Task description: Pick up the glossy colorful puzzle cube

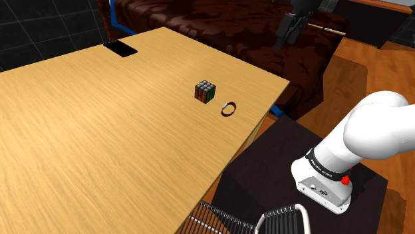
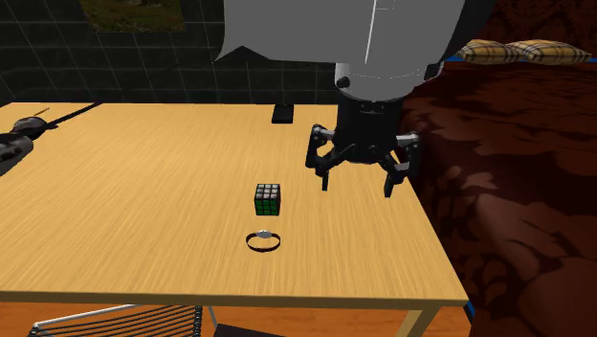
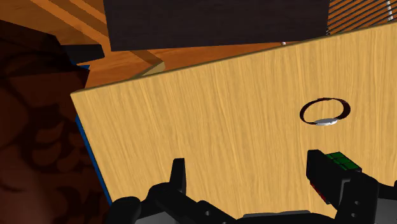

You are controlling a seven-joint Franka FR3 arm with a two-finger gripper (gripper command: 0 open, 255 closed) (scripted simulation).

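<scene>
The puzzle cube (image 1: 205,92) has a black frame and mixed colour stickers. It sits on the light wooden table (image 1: 100,133), near the edge that faces the dark brown sofa. My gripper (image 2: 358,187) hovers open above the table, to the second exterior view's right of the cube (image 2: 268,199) and nearer the sofa-side edge. Nothing is between its fingers. In the wrist view the cube (image 3: 342,161) lies just outside one finger (image 3: 317,172) of the gripper (image 3: 248,178), partly hidden behind it. In the shoulder view the gripper (image 1: 290,30) hangs high, past the table's far corner.
A dark bracelet-like ring (image 1: 229,109) lies close beside the cube, toward the table edge. A flat black phone-like slab (image 1: 120,48) rests at the far corner. The sofa (image 2: 517,163) runs along one side. A tool (image 2: 19,134) lies at the second exterior view's left.
</scene>
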